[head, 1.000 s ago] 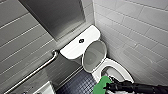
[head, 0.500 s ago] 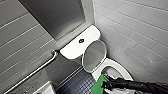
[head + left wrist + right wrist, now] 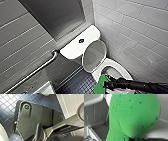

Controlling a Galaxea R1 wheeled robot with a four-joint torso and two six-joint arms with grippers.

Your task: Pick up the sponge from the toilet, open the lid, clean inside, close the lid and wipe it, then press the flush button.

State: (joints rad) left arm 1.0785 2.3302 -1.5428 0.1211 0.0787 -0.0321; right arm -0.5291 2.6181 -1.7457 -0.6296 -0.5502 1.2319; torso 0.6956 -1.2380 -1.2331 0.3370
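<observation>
While the lid (image 3: 94, 56) stays raised against the tank, your right gripper (image 3: 107, 85) remains clamped on the sponge (image 3: 100, 84). The bright green sponge sits at the rim of the toilet (image 3: 119, 67) bowl, on the side toward the dark blue tiled floor (image 3: 75, 85). Compared with half a second ago, sponge and arm lie almost exactly where they were. The flush button (image 3: 81, 40) shows dark on the white tank top.

Bright, even light; the toilet (image 3: 75, 47) gleamed white, sheen sat on the wall tiles (image 3: 140, 30) at two o'clock, the floor (image 3: 77, 85) at six o'clock lay dim, soft shadow crossed the sponge (image 3: 134, 115).
</observation>
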